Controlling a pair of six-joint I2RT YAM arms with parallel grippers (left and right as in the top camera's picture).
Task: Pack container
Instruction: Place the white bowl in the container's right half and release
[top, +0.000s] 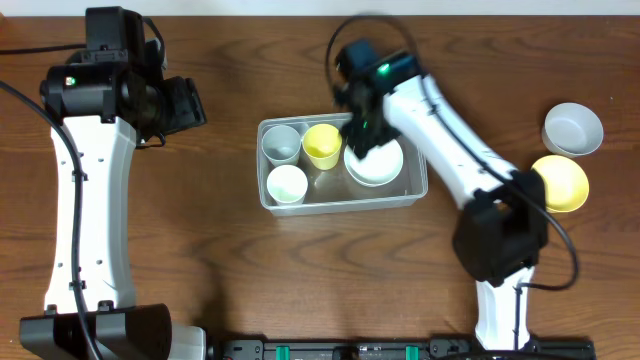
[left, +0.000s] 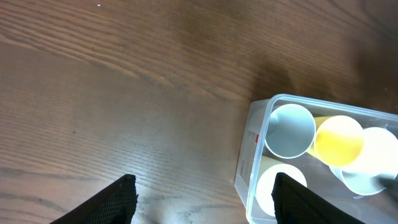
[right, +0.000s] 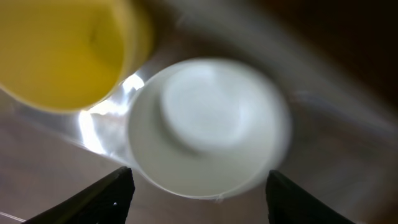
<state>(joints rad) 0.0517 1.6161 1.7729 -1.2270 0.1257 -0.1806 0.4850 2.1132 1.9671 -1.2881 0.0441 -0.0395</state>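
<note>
The clear container (top: 412, 192) sits mid-table. It holds a grey cup (top: 281, 143), a yellow cup (top: 321, 144), a white cup (top: 287, 184) and a white bowl (top: 380, 170). My right gripper (top: 362, 135) hovers over the bowl, open and empty; in the right wrist view the white bowl (right: 208, 124) lies between the spread fingers (right: 198, 193), beside the yellow cup (right: 59, 50). My left gripper (top: 185, 105) is open and empty, left of the container. The left wrist view shows the container (left: 249, 162) with the grey cup (left: 289, 130) and yellow cup (left: 339, 140) past its fingers (left: 202, 199).
A grey bowl (top: 573, 128) and a yellow bowl (top: 561, 182) stand on the wood table at the far right, outside the container.
</note>
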